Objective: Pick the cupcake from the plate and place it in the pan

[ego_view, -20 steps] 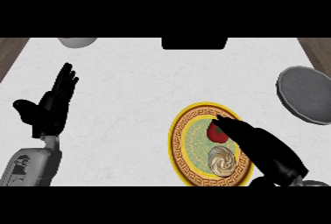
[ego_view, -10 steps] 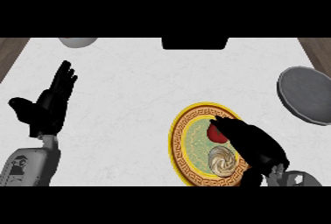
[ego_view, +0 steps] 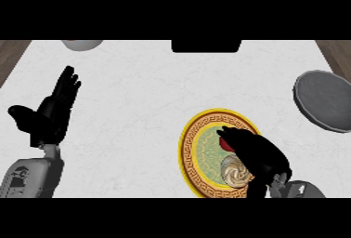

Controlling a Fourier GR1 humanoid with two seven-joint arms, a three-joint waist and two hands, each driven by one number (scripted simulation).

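Right robot hand (ego_view: 257, 153) arched over cupcake (ego_view: 236, 170), fingers apparently curled.

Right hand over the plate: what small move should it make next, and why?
Probably close its fingers round the cupcake. The right hand lies over the yellow-rimmed plate, right beside the swirl-topped cupcake, which sits on the plate, not lifted. The grey pan waits at the counter's right edge. The left hand rests open at the left.

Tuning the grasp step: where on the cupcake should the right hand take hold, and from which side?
Grip the cupcake round its sides, coming from above and the right, where the right hand already hangs over the plate. The swirled top faces up; its sides are hidden, so this is a guess.
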